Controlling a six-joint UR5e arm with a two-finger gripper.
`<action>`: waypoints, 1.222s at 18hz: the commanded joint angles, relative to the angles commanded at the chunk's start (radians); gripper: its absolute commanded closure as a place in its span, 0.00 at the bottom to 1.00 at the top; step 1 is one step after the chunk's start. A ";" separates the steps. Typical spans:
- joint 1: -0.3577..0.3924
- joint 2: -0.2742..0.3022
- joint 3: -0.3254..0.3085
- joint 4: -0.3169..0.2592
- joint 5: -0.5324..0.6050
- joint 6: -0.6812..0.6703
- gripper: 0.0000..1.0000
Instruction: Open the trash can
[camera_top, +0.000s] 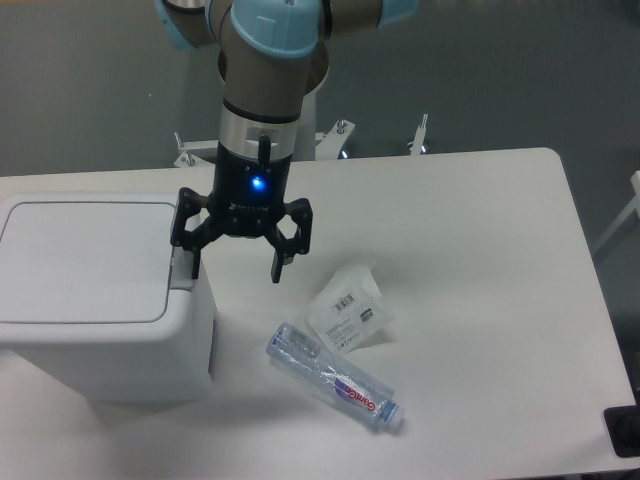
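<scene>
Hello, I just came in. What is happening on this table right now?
A robot arm holds its open gripper at the right edge of a white trash can, with one finger right by the grey tab at that edge. The lid is flat and closed, so the can is not yet opened. The gripper holds nothing. Beside the can, on the white table, lie a clear plastic bottle and a crumpled white wrapper with a label; neither is being touched.
</scene>
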 joint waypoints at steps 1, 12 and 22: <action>0.000 0.000 0.000 0.000 0.000 0.000 0.00; 0.006 -0.003 0.002 0.000 0.000 -0.002 0.00; 0.044 0.054 0.003 -0.002 -0.037 -0.002 0.00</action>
